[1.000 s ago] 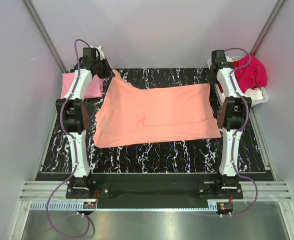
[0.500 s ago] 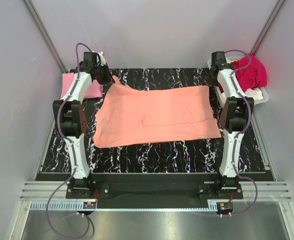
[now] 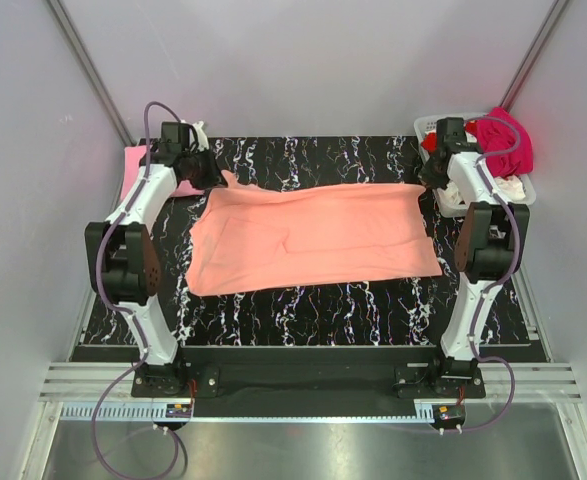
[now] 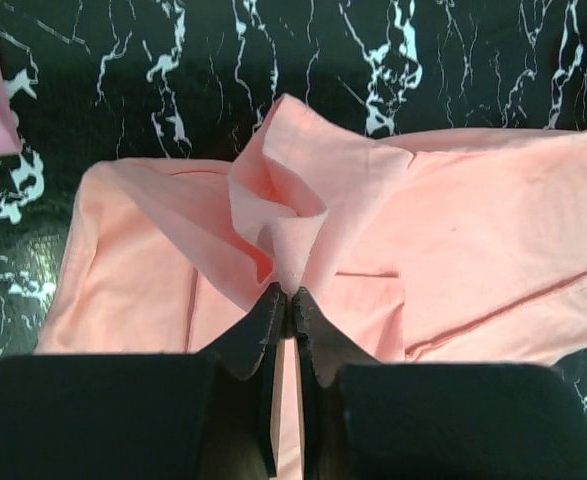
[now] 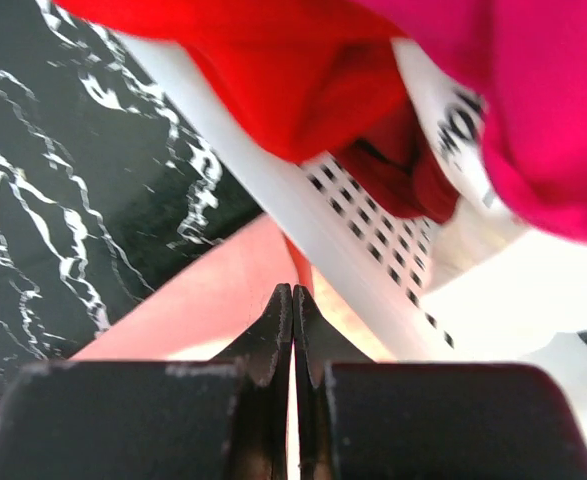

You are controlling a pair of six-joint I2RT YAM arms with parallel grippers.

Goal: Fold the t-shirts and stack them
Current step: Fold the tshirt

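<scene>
Salmon-orange shirt [image 3: 313,235] on surface [image 3: 303,300], far edge held up, claws at its far corners.
L claw [image 4: 285,292] clamped on bunched fold, upper-left corner; clear only in wrist view. R claw [image 5: 292,292] tips together at upper-right corner beside basket [image 5: 373,250]; can't tell if cloth nipped. Pink shirt [image 3: 133,165] upper left mostly hidden by L arm [image 3: 138,197].

No text is legible; blurred dark lettering [image 5: 460,118] marks something white.

Left gripper [image 4: 285,293], jaws closed, pinches a bunched fold of the salmon-orange t-shirt [image 4: 473,230].
</scene>
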